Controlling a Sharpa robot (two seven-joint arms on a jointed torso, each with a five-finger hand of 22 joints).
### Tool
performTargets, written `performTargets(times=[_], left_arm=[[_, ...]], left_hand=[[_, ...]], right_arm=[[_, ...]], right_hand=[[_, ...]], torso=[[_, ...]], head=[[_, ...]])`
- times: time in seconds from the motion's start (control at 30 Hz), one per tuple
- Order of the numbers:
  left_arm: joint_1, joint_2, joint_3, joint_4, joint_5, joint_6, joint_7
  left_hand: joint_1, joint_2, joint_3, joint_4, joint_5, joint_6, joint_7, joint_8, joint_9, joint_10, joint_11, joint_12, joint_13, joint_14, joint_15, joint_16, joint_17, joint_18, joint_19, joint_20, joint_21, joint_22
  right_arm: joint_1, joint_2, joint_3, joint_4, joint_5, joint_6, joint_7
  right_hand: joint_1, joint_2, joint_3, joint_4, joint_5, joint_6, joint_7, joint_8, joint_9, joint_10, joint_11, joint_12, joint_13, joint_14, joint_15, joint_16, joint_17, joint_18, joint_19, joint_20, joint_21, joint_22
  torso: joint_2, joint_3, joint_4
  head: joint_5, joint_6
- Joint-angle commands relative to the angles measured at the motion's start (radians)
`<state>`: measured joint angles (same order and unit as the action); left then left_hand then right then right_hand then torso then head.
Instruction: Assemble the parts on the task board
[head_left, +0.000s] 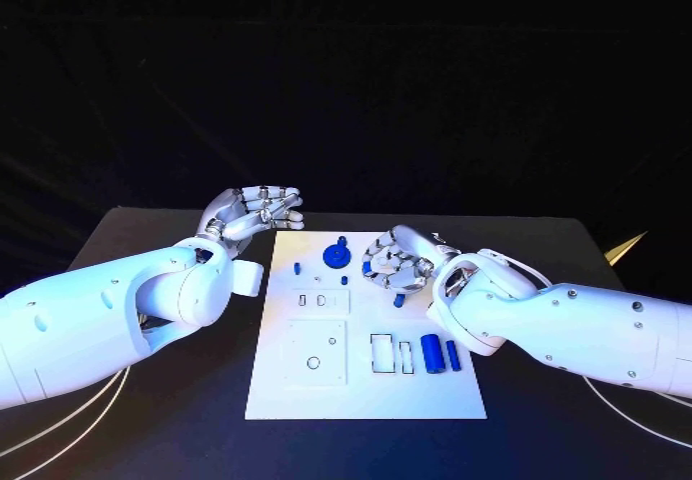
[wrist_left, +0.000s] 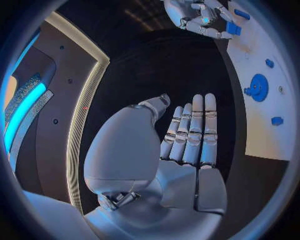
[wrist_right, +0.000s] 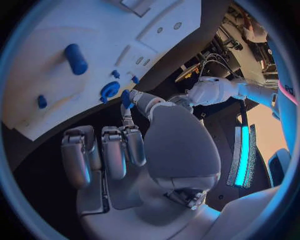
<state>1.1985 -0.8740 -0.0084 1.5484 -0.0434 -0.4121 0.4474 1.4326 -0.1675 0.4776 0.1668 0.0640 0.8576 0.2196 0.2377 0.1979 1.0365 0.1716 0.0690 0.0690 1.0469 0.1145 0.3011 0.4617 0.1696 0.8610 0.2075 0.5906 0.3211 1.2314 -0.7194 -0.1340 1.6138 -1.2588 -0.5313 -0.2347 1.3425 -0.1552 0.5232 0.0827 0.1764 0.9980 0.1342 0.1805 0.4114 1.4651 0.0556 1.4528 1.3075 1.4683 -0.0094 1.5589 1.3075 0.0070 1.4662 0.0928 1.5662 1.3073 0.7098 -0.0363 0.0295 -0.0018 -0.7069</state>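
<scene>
Peg (wrist_right: 125, 98), small and blue, was pinched at the fingertips of the right hand (head_left: 395, 262), which hung over the middle of the white board (head_left: 368, 400) just right of the blue gear (head_left: 338, 255). From the wrist view the peg's long axis ran roughly in line with the fingertips, its free end aimed toward the board near the gear; exact tilt could not be told. Left hand (head_left: 254, 214) sat off the board's far left corner above the black bench (head_left: 159, 250), fingers straight and side by side, holding nothing, palm flat in its wrist view. Two blue cylinders (head_left: 440, 352) lay flat near the board's right edge, long axes running toward and away from the robot, beside white slots.

Judged step: seating the pinched peg in a hole. Doing it well likely meant squaring the peg's axis upright over the hole before lowering, keeping the pinch light, and clearing the gear.
</scene>
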Motion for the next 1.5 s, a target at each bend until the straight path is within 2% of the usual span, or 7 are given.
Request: performTargets(times=[0.03,0.33,0.43,0.5,0.73,0.87,1.5], left_arm=[[0.000,0.007,0.000,-0.008,0.003,0.019,0.005],[0.000,0.015,-0.002,-0.017,0.003,0.021,0.003],[0.000,0.015,-0.003,-0.016,0.003,0.022,0.001],[0.000,0.015,-0.003,-0.016,0.003,0.023,-0.001],[0.001,0.017,-0.003,-0.014,0.003,0.024,-0.003],[0.001,0.019,-0.003,-0.012,0.003,0.025,-0.004],[0.001,0.022,-0.003,-0.013,0.003,0.028,-0.005]], left_hand=[[-0.010,0.000,0.006,0.000,-0.003,-0.006,0.005,-0.004,0.001,-0.003,-0.002,-0.001,0.002,-0.005,-0.002,-0.007,0.001,0.009,-0.009,0.000,0.004,0.001],[-0.010,0.000,0.006,0.000,-0.003,-0.006,0.005,-0.004,0.001,-0.003,-0.002,-0.001,0.002,-0.005,-0.002,-0.007,0.001,0.009,-0.009,0.000,0.004,0.001],[-0.010,0.000,0.006,0.000,-0.003,-0.006,0.005,-0.004,0.001,-0.003,-0.002,-0.001,0.002,-0.005,-0.002,-0.007,0.001,0.009,-0.009,0.000,0.004,0.001],[-0.011,0.000,0.006,-0.001,-0.003,-0.005,0.005,-0.003,0.002,-0.002,-0.002,0.000,0.002,-0.004,-0.002,-0.007,0.002,0.009,-0.009,0.000,0.005,0.002],[-0.011,0.000,0.006,-0.001,-0.003,-0.005,0.005,-0.003,0.002,-0.002,-0.002,0.000,0.002,-0.004,-0.002,-0.007,0.002,0.009,-0.010,0.000,0.005,0.002],[-0.011,0.000,0.006,-0.001,-0.003,-0.005,0.005,-0.003,0.002,-0.001,-0.002,0.000,0.002,-0.004,-0.002,-0.007,0.003,0.009,-0.010,0.000,0.005,0.002],[-0.012,-0.001,0.006,-0.001,-0.003,-0.005,0.005,-0.003,0.002,-0.001,-0.002,0.000,0.002,-0.004,-0.002,-0.007,0.004,0.009,-0.011,0.001,0.006,0.002]], right_arm=[[-0.008,0.024,-0.001,0.012,-0.077,-0.003,-0.089],[-0.032,0.092,-0.007,-0.009,-0.130,0.021,-0.150],[-0.042,0.117,-0.008,-0.027,-0.145,0.023,-0.164],[-0.047,0.130,-0.009,-0.035,-0.153,0.023,-0.169],[-0.064,0.176,-0.012,-0.075,-0.178,0.024,-0.180],[-0.072,0.195,-0.013,-0.096,-0.183,0.024,-0.181],[-0.089,0.241,-0.015,-0.159,-0.186,0.026,-0.172]], right_hand=[[-0.001,0.010,0.009,-0.001,0.005,0.009,0.000,0.004,0.001,0.002,-0.004,-0.004,0.153,0.093,-0.008,0.000,0.221,-0.007,0.105,-0.004,0.005,0.264],[-0.003,0.008,0.008,-0.002,0.005,0.010,0.000,0.005,0.002,0.001,-0.004,-0.005,0.153,0.092,-0.008,-0.001,0.218,-0.007,0.105,-0.004,0.005,0.264],[-0.003,0.008,0.008,-0.002,0.005,0.010,0.000,0.005,0.002,0.001,-0.004,-0.005,0.153,0.092,-0.008,-0.001,0.218,-0.007,0.105,-0.004,0.005,0.264],[-0.004,0.007,0.008,-0.002,0.005,0.011,0.000,0.007,0.002,0.002,-0.004,-0.005,0.153,0.092,-0.008,-0.001,0.217,-0.007,0.105,-0.004,0.005,0.264],[-0.006,0.007,0.008,-0.002,0.005,0.012,-0.001,0.008,0.002,0.001,-0.004,-0.005,0.152,0.092,-0.009,-0.001,0.217,-0.007,0.105,-0.004,0.005,0.264],[-0.009,0.004,0.007,-0.003,0.004,0.011,-0.001,0.008,0.003,0.002,-0.004,-0.004,0.153,0.092,-0.009,-0.001,0.217,-0.007,0.105,-0.004,0.005,0.264],[-0.012,0.001,0.006,-0.004,0.004,0.010,-0.001,0.009,0.003,0.002,-0.004,-0.005,0.153,0.092,-0.009,-0.002,0.216,-0.007,0.105,-0.005,0.005,0.264]], torso=[[-0.008,-0.0045,-0.0028],[-0.014,-0.0105,-0.0037],[-0.012,-0.0096,-0.0055],[-0.011,-0.0080,-0.0036],[-0.011,-0.0087,-0.0010],[-0.011,-0.0082,-0.0026],[-0.012,-0.0070,-0.0027]], head=[[0.011,-0.007],[0.024,-0.016],[0.026,-0.016],[0.026,-0.017],[0.029,-0.023],[0.033,-0.027],[0.040,-0.035]])
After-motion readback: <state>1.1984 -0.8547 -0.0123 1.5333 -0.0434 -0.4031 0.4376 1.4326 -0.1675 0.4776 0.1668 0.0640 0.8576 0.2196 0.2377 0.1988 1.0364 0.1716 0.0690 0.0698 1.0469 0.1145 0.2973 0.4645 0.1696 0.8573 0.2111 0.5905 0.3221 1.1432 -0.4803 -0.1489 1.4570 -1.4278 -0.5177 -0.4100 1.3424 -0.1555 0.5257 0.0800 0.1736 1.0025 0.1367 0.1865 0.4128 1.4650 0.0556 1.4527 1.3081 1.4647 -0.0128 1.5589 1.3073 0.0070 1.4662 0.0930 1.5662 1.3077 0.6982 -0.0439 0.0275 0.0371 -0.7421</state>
